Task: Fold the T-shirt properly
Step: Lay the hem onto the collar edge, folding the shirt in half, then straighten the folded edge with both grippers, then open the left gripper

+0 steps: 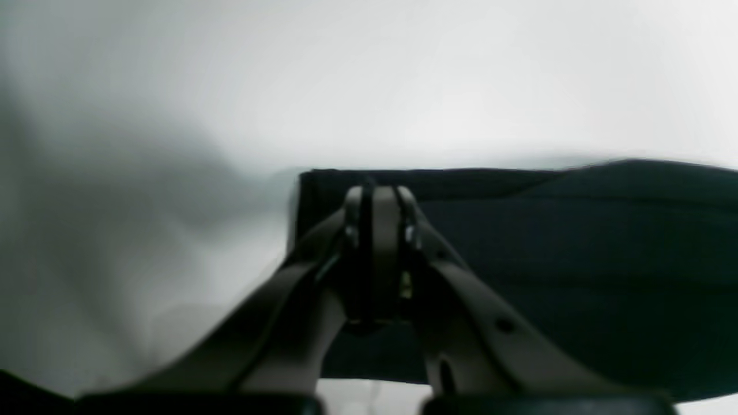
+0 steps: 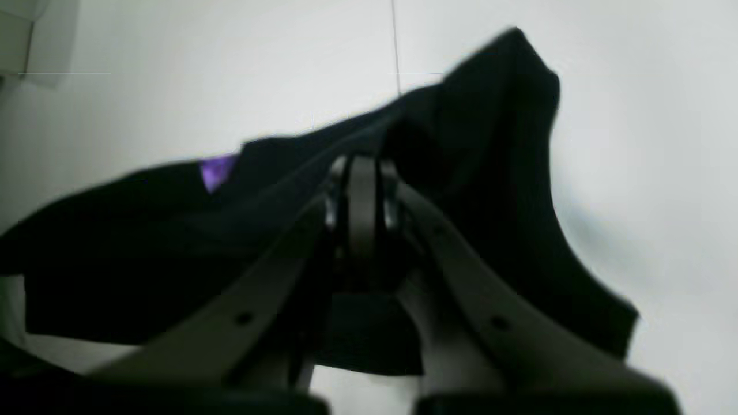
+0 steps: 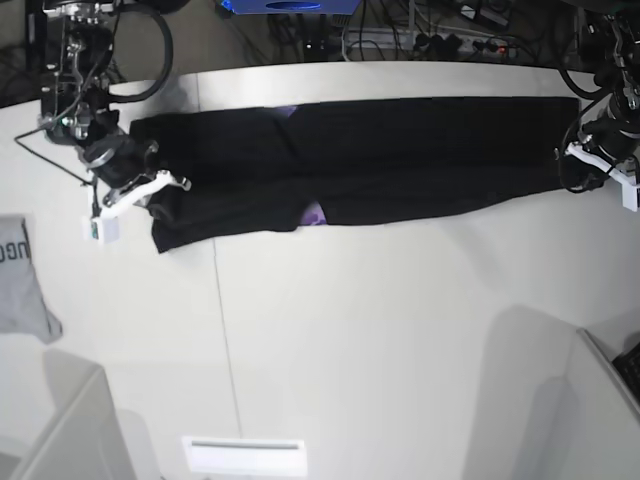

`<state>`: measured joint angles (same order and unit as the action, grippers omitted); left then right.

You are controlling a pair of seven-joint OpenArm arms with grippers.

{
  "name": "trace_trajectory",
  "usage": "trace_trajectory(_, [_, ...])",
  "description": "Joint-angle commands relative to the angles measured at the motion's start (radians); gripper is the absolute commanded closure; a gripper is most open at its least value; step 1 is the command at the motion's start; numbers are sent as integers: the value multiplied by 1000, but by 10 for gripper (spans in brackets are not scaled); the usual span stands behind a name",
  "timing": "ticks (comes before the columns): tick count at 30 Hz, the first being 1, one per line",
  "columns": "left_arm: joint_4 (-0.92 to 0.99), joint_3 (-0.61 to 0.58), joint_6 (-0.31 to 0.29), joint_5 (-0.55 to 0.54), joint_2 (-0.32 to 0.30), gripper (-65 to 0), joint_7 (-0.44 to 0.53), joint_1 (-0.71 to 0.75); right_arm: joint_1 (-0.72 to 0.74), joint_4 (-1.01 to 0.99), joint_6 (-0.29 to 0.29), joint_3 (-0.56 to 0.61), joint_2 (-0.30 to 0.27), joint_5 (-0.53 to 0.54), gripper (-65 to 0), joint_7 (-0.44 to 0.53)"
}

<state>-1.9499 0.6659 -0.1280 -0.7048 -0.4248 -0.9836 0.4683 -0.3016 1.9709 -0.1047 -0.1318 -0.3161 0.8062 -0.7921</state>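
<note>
The black T-shirt (image 3: 420, 150) lies stretched in a long band across the far part of the white table (image 3: 380, 330). A bit of purple print (image 3: 313, 213) shows at its near edge. My right gripper (image 3: 174, 186) is shut on the shirt's left end. In the right wrist view the gripper (image 2: 360, 167) pinches bunched black cloth (image 2: 115, 248), with a purple patch (image 2: 218, 170) showing. My left gripper (image 3: 572, 156) is shut on the shirt's right end. In the left wrist view the gripper (image 1: 375, 196) clamps the flat cloth (image 1: 576, 259) near its corner.
A small grey garment (image 3: 20, 280) lies at the table's left edge. White bins stand at the near left (image 3: 60, 430) and near right (image 3: 610, 375). A white label (image 3: 243, 455) lies near the front edge. Cables and gear sit behind the table (image 3: 420, 30).
</note>
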Motion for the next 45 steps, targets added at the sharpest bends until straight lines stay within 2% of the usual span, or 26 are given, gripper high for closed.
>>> trace_trajectory(1, [-15,2,3,1,-19,0,19,0,2,32,7,-9,-12,8,0,23])
trace_trajectory(6, [-16,2,3,1,-19,0,19,33,-18,41,7,-9,-12,11,0,20])
trace_trajectory(11, [-18,7,3,1,-44,0,19,74,-34,41,7,-81,-16,120,0,17])
trace_trajectory(13, [-16,8,3,1,-50,0,21,86,-40,41,7,-90,-19,130,0,15])
trace_trajectory(19, [-19,8,3,1,-53,0,19,155,-72,32,7,-84,-13,127,0,-5])
trace_trajectory(25, [-18,8,3,1,-72,0,19,200,-75,-5,12,-84,-10,14,0,-5])
trace_trajectory(34, [-16,-2,3,1,-84,0,18,212,-77,-61,12,-82,-10,11,0,-6])
trace_trajectory(39, [-15,-2,3,1,-84,0,18,212,-74,-61,12,-82,-10,11,0,-77])
trace_trajectory(43, [-15,-1,3,1,-81,0,18,212,-77,-61,13,-82,-10,11,0,-85])
trace_trajectory(45, [-15,-1,3,1,-79,-95,18,212,-80,-61,13,-84,-10,11,0,-85])
